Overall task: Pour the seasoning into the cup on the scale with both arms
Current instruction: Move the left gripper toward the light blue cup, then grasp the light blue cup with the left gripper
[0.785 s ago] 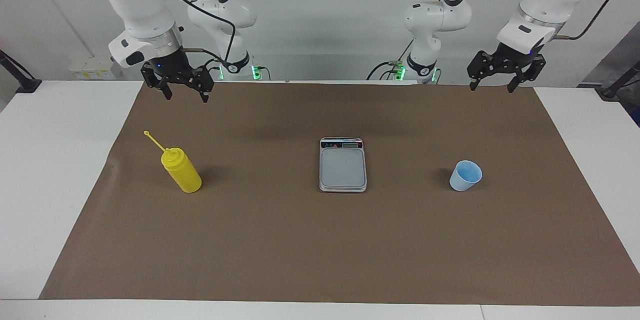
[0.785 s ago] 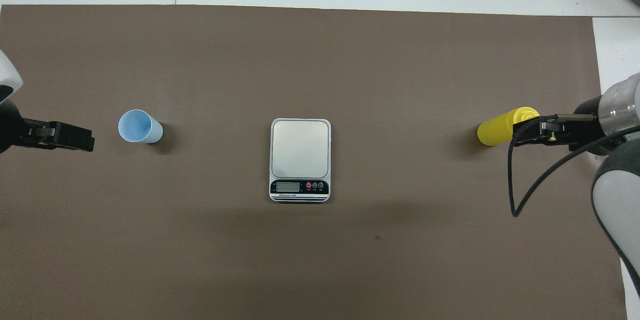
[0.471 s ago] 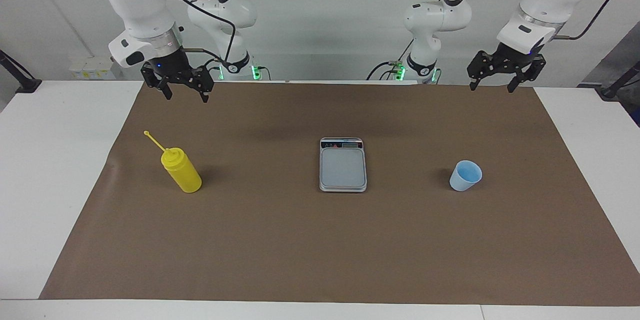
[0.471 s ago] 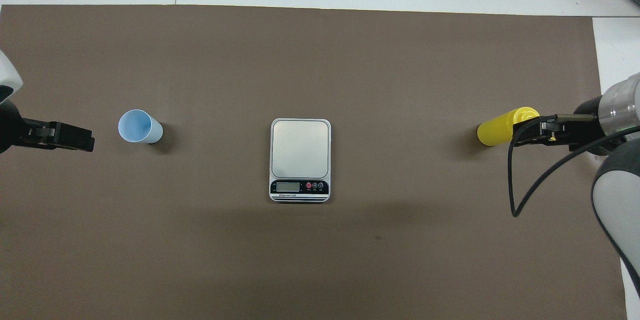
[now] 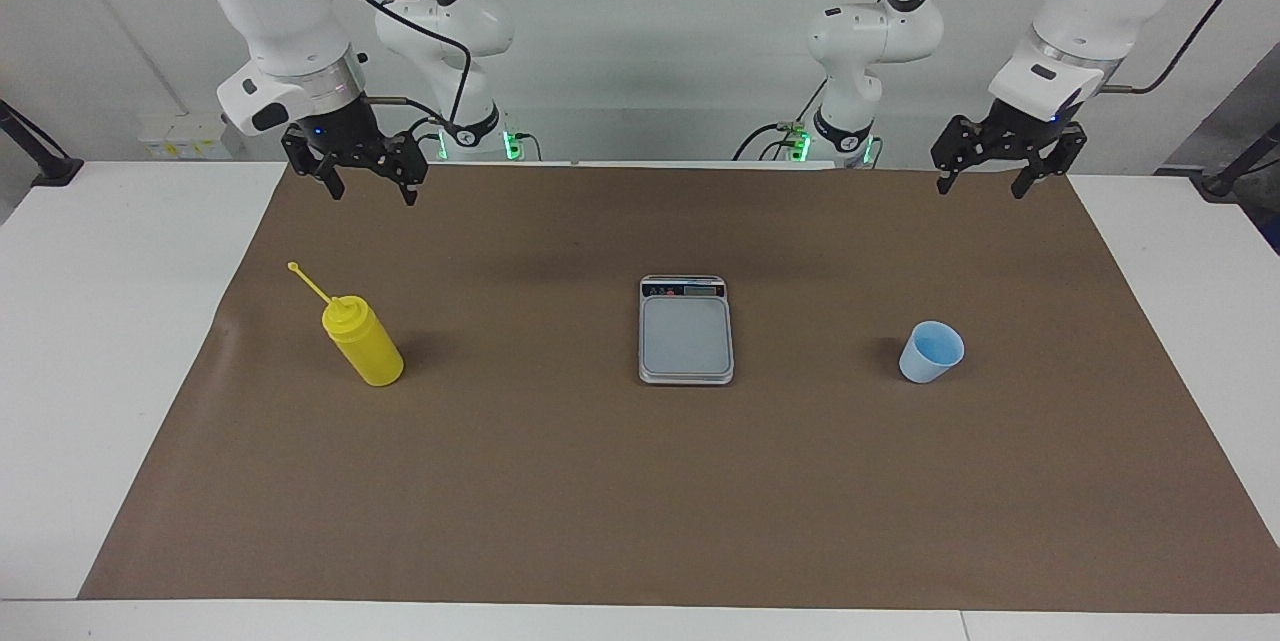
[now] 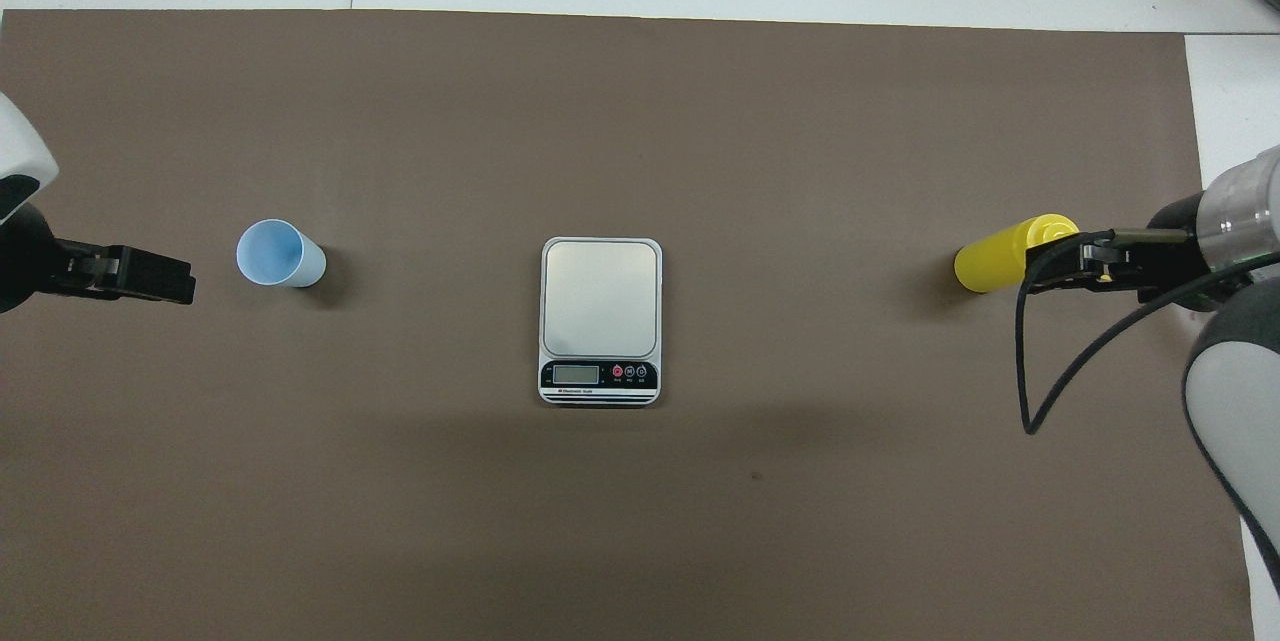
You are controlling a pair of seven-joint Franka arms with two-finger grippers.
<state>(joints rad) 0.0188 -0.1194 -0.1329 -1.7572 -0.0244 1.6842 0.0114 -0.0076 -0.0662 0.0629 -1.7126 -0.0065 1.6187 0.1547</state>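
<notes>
Raised over the robots' edge of the brown mat, the right claw (image 5: 366, 185) hangs with its black fingers spread apart and nothing between them. Seen from the facing view, the seasoning (image 5: 362, 341) stands at about six o'clock from that claw, well apart from it: a smooth yellow plastic squeeze bottle, cylindrical, with a conical cap, a thin nozzle and a small tethered tip cap sticking out toward ten o'clock. It stands upright on the matte brown mat (image 5: 560, 481), which covers most of the white counter (image 5: 110, 321).

At the middle of the mat lies the scale (image 5: 686, 329), flat and rectangular with rounded corners; its silver-grey weighing plate is bare, and its dark display strip with buttons sits along the short edge nearest the robots.

Toward the left arm's end stands the cup (image 5: 931, 352), small, tapered, light-blue plastic, without a handle, its mouth open upward. The left claw (image 5: 979, 185) hangs over the mat's edge by the robots, fingers spread and empty; the cup is at about seven o'clock from it, well apart.
</notes>
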